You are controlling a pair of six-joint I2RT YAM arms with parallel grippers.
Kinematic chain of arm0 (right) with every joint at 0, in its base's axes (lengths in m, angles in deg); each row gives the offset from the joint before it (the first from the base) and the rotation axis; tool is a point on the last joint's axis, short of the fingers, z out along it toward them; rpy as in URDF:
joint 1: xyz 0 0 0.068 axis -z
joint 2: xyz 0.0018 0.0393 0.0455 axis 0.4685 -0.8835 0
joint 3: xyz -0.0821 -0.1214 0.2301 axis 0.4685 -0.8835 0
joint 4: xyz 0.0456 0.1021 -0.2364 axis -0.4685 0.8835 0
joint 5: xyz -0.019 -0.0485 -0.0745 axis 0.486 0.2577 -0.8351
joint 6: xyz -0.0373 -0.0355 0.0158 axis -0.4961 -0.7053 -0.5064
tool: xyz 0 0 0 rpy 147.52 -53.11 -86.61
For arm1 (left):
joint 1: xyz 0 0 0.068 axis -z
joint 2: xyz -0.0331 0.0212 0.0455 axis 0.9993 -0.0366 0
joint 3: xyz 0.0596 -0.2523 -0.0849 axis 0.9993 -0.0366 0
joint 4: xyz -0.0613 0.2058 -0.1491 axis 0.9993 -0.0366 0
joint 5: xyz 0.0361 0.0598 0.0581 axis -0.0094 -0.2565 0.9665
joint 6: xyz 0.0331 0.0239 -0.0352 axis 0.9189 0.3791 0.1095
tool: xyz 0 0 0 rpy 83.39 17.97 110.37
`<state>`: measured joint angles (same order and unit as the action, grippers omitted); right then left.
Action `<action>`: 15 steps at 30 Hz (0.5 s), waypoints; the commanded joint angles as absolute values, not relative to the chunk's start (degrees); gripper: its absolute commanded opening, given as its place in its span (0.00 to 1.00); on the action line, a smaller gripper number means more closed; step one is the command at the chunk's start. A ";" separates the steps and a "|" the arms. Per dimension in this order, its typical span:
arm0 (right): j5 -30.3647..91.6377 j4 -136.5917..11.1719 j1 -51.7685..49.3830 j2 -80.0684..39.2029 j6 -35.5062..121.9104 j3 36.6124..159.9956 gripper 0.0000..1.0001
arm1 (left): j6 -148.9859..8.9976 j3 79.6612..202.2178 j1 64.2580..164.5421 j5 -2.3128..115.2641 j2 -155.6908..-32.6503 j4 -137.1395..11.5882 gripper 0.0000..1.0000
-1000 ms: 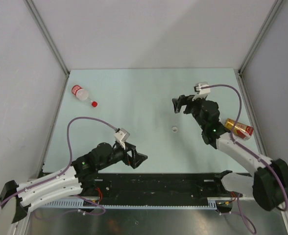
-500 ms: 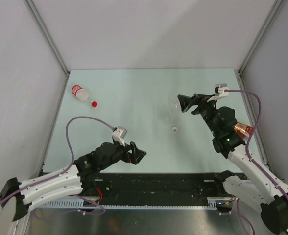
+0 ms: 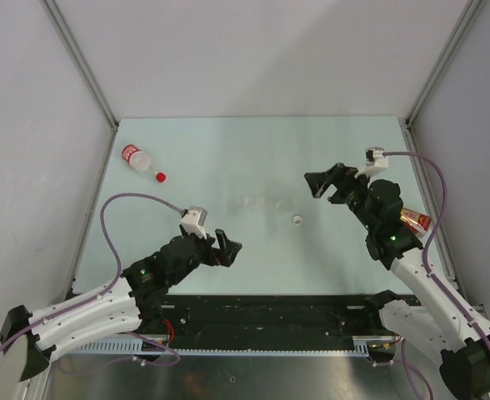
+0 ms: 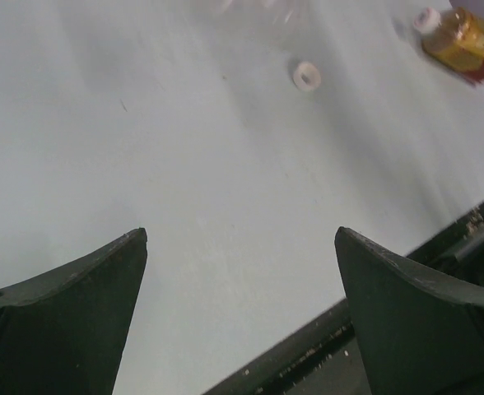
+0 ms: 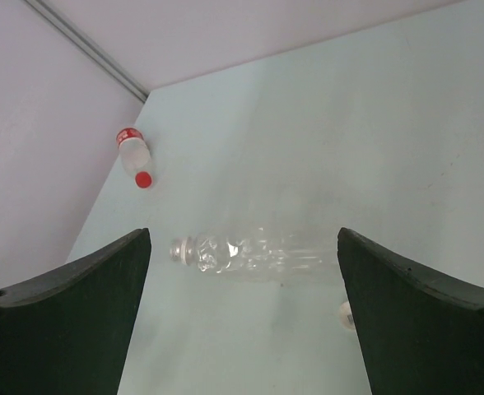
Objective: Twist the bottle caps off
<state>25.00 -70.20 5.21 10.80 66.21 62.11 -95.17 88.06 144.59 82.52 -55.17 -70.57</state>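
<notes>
The clear crinkled bottle (image 5: 254, 253) lies on its side on the table with an uncapped neck; it shows faintly in the top view (image 3: 266, 202). A loose white cap (image 3: 297, 220) lies beside it, also in the left wrist view (image 4: 307, 75). My right gripper (image 3: 324, 183) is open and empty, hovering right of this bottle. The red-label bottle (image 3: 134, 157) lies far left with the red cap (image 3: 160, 177) at its neck end. The amber bottle (image 4: 464, 39) wears a white cap (image 4: 425, 20) and lies behind my right arm (image 3: 412, 219). My left gripper (image 3: 228, 248) is open and empty.
Grey walls and metal frame posts (image 3: 82, 67) close the table on three sides. The black base rail (image 3: 262, 321) runs along the near edge, also in the left wrist view (image 4: 439, 247).
My right arm swung right and drew back, and the clear bottle that was at its fingers now lies on the table to its left. My left gripper shifted slightly left and forward.
</notes>
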 commanded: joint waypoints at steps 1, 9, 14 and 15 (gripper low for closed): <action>29.10 -66.22 6.63 13.46 64.77 65.01 0.99 | -90.91 95.11 140.66 86.51 -59.09 -71.55 0.99; 34.09 -61.43 7.40 13.50 61.91 64.81 0.99 | -83.21 106.87 127.59 75.41 -72.42 -72.66 0.99; 34.92 -60.03 7.50 13.12 60.53 64.30 0.99 | -80.85 114.12 119.34 68.39 -78.79 -73.32 0.99; 35.02 -59.82 7.48 13.07 60.37 64.18 0.99 | -80.53 115.48 117.68 67.14 -80.06 -73.54 1.00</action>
